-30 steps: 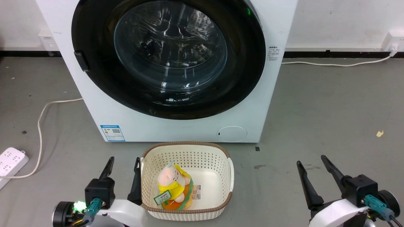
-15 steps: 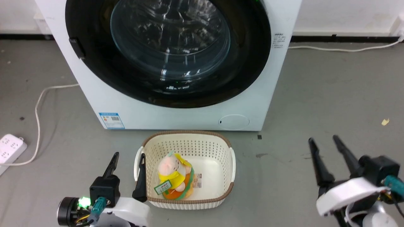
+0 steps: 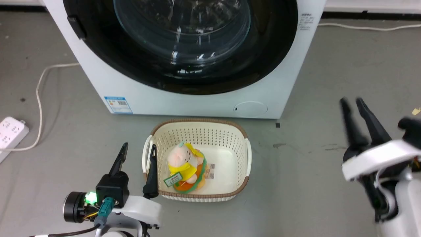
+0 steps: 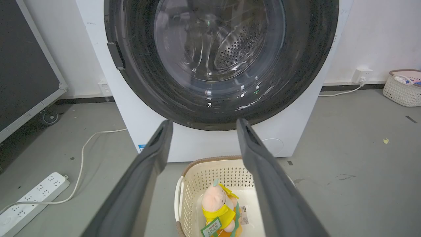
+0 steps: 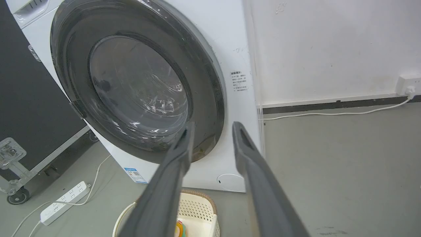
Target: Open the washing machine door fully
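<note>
The white washing machine [image 3: 197,103] stands at the top of the head view. Its glossy black round door [image 3: 263,59] with the clear glass bowl lies flush against the front, shut; a small dark handle [image 3: 76,28] sits on its left edge. My left gripper [image 3: 139,144] is open, low on the left beside a basket, far short of the door. My right gripper [image 3: 351,99] hangs over the floor to the machine's right, fingers apart with nothing between them. The door [image 4: 213,49] fills the left wrist view beyond the open gripper [image 4: 204,121]. The right wrist view shows the door [image 5: 138,89] obliquely past the gripper [image 5: 213,124].
A cream basket [image 3: 200,120] holding a plush toy [image 3: 184,166] sits on the floor right in front of the machine. A power strip [image 3: 10,133] and its cable [image 3: 39,95] lie to the left. Another basket [image 4: 403,87] stands by the far wall, and a black wheeled case [image 4: 26,65] is on the left.
The head camera has tipped down and closer, shifting the whole picture. My right gripper has risen and its fingers have drawn nearer together. The door stays shut; the left gripper keeps its place.
</note>
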Available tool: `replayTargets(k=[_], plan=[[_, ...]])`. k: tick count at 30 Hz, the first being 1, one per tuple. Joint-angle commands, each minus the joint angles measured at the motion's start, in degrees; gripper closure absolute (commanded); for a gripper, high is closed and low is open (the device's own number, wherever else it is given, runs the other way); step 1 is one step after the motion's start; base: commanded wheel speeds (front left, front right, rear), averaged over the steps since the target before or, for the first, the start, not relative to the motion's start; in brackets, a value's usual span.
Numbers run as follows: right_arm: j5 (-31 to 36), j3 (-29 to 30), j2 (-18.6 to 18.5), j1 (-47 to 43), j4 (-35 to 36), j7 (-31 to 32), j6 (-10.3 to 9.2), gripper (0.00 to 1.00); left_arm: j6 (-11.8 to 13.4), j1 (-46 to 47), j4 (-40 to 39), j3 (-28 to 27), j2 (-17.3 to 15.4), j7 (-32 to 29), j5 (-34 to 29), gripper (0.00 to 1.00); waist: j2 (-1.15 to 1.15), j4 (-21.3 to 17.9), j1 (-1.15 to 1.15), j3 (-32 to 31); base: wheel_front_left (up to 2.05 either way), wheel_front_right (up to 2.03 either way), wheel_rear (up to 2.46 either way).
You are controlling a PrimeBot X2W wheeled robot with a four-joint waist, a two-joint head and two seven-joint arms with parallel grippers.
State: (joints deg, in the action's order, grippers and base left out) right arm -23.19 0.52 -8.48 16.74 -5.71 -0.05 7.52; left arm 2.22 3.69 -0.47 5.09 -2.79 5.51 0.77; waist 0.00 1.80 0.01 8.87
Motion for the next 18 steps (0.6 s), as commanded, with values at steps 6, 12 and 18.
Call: replayTargets(k=[6, 12, 18], plan=[[-6.1, 1.28, -0.59, 7.52, -3.6, 2.41, -0.01, 1.0, 0.9, 1.85, -0.67, 1.4, -0.04, 1.24, 0.66, 0.0, 0.0, 1.09, -0.01, 2.85, 0.0, 0.0, 0.0], [-12.16, 3.53, 0.09, 14.38, -9.12, 6.43, -0.01, 1.0, 1.61, 3.21, -0.94, 2.61, -0.05, 1.97, 1.1, 0.0, 0.0, 2.14, -0.01, 5.17, 0.0, 0.0, 0.0], [-17.77, 5.69, 0.05, 21.97, -15.91, 11.63, -0.01, 1.0, 2.34, 4.32, -1.23, 3.7, -0.05, 2.69, 1.44, 0.0, 0.0, 3.14, -0.01, 7.34, 0.0, 0.0, 0.0]])
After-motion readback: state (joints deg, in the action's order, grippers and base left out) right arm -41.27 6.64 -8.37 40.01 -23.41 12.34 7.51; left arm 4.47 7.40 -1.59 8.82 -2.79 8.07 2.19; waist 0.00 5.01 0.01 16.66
